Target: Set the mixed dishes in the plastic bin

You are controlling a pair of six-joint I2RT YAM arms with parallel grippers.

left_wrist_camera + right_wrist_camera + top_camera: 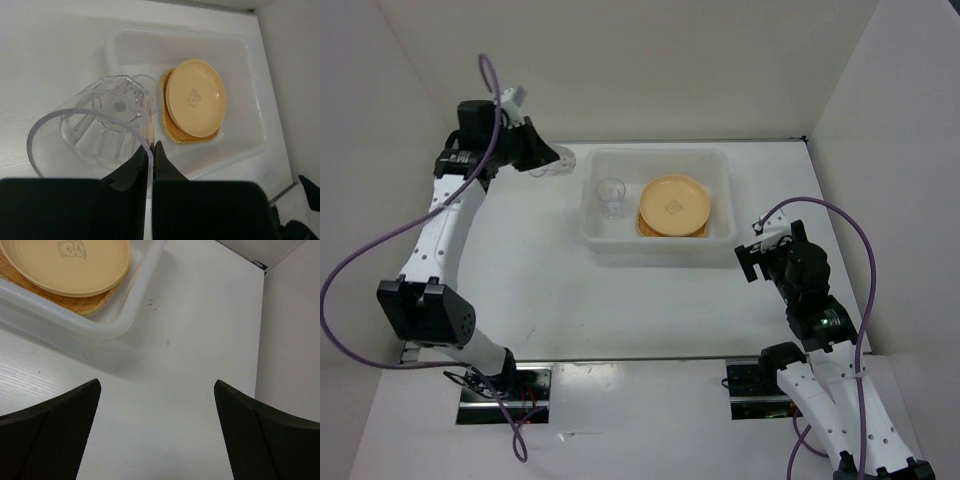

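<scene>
Finishing up, the left gripper is pinching the last clear cup beside the plastic bin holding plate, tray and other cup; the right gripper is hanging open.

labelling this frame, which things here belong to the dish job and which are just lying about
Job: plastic bin, tan plate, wicker tray under it, clear cup inside bin, second clear cup held by left end effector.
Lying about: purple cables only.
</scene>
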